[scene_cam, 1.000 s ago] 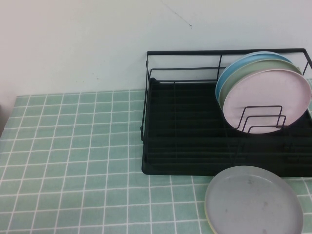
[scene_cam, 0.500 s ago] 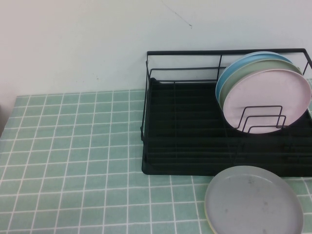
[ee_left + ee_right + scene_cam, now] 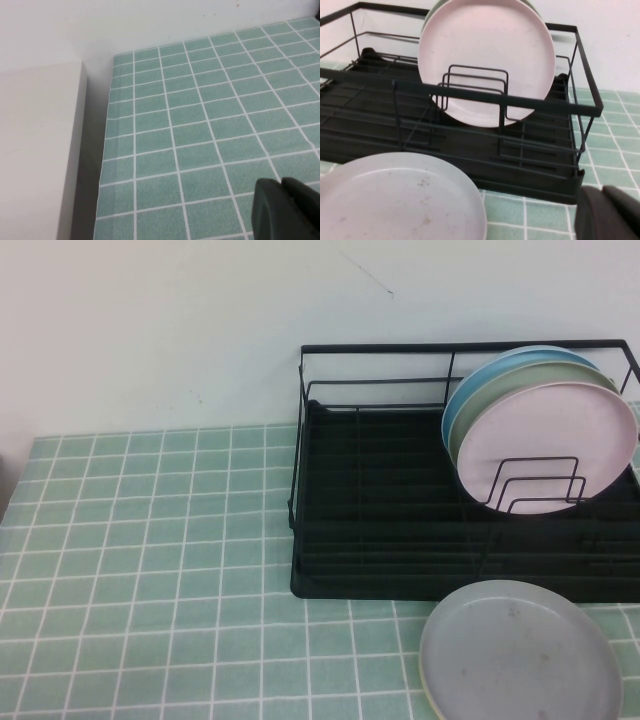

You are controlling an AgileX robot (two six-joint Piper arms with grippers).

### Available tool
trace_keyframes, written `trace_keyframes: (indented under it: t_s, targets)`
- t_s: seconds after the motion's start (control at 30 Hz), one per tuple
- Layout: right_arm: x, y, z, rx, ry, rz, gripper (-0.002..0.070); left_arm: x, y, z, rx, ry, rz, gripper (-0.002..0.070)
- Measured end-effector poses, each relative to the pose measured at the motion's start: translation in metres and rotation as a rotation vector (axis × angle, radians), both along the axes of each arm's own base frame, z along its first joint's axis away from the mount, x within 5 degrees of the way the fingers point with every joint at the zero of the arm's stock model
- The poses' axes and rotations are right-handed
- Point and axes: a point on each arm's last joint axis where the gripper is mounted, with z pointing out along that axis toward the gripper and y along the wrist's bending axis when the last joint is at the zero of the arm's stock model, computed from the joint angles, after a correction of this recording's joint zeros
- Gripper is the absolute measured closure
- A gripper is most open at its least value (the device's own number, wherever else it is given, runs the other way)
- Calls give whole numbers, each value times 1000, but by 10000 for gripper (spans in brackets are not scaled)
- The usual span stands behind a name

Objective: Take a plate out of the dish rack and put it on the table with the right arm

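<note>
The pale grey plate (image 3: 518, 650) with small dark specks lies flat on the mint-green tiled table (image 3: 150, 570), just in front of the black wire dish rack (image 3: 380, 510); it also shows in the right wrist view (image 3: 395, 200). The rack (image 3: 485, 145) holds a pink plate (image 3: 545, 445), a pale green plate and a blue plate upright at its right end. My right gripper (image 3: 605, 212) is shut and empty, well above the table beside the rack's near corner, apart from the grey plate. My left gripper (image 3: 282, 207) is shut and empty over bare tiles at the table's left.
A white wall runs behind the table. A white block (image 3: 35, 150) stands past the table's left edge. The pink plate (image 3: 487, 60) leans behind upright wire dividers. The rack's left half holds nothing.
</note>
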Motion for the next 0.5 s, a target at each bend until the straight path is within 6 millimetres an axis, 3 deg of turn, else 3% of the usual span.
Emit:
trace_keyframes:
  t_s: [0.5]
  targets:
    - [2, -6, -13, 43, -10, -77, 678, 0, 0, 0, 0, 0, 0, 678]
